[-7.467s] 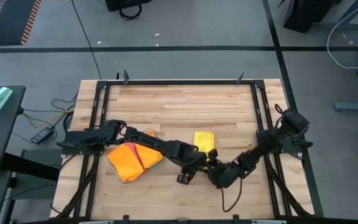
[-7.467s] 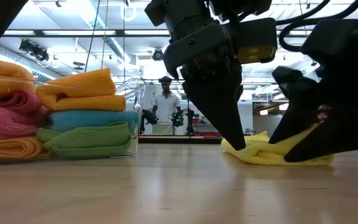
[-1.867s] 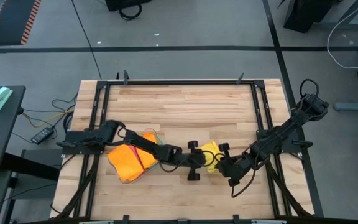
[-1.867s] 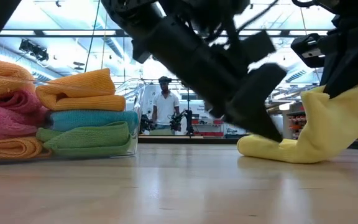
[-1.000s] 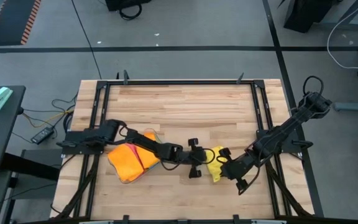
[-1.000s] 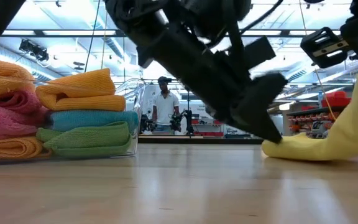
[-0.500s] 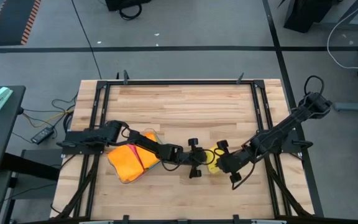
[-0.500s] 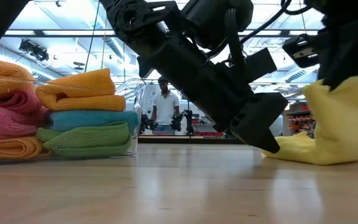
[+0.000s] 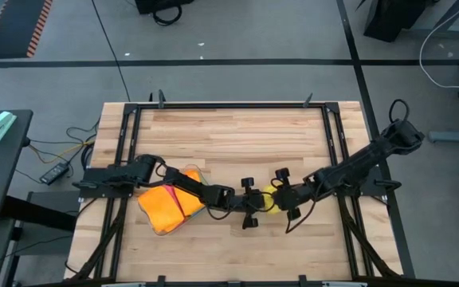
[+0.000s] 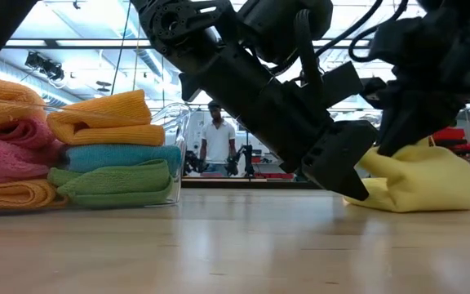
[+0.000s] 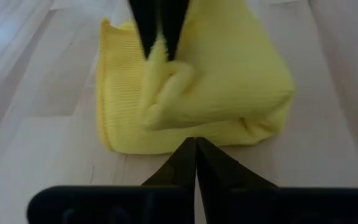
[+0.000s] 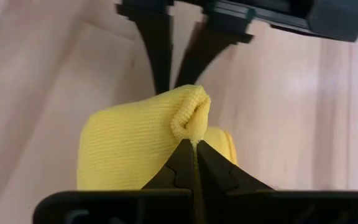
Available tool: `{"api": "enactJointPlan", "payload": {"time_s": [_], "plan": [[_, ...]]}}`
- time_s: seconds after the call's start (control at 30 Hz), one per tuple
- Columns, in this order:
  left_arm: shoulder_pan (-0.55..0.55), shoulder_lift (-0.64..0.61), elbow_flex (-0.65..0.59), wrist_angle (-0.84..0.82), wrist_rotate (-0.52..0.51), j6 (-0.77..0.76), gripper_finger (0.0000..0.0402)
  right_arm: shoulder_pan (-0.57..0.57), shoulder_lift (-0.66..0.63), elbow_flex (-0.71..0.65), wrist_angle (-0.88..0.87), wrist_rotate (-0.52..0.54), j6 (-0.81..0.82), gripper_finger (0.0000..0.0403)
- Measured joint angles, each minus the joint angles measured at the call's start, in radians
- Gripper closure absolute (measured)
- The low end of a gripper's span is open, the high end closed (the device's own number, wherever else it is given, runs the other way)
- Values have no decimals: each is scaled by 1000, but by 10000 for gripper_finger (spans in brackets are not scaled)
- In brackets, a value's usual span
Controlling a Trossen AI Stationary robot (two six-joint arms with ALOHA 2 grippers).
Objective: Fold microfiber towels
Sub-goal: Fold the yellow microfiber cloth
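Right fingers (image 12: 194, 163) pinch yellow towel (image 12: 129, 149); left fingers (image 11: 194, 163) closed beside it.

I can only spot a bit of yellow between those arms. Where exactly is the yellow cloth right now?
From above, the yellow towel lies bunched near the table's front middle, between the left gripper and the right gripper, which pinches its edge; the stacked towels sit to its left.

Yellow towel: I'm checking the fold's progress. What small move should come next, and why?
Probably carry the pinched edge farther across and lay it down. The right hand is shut on the yellow towel, holding a fold raised, while the shut left hand rests at its near edge.
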Motion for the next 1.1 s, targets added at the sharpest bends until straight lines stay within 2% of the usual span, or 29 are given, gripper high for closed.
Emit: {"api": "enactJointPlan", "payload": {"time_s": [0.17,0.3,0.43,0.7,0.77,0.9,1.1], "plan": [[0,0,0,0,0,14,395,-39,0,-19,29,-7,-34,393],[0,0,0,0,0,14,388,-64,0,-60,103,-46,-43,393],[0,0,0,0,0,14,378,-89,0,-108,143,-48,-5,393],[0,0,0,1,0,14,395,-100,-1,-152,175,-47,39,386],[0,0,0,9,0,14,388,-99,-1,-154,175,-50,42,368],[0,0,1,14,4,14,376,-104,-1,-154,174,-44,80,304],[-5,-1,1,15,8,15,393,-105,-11,-123,128,-44,108,220]]}}
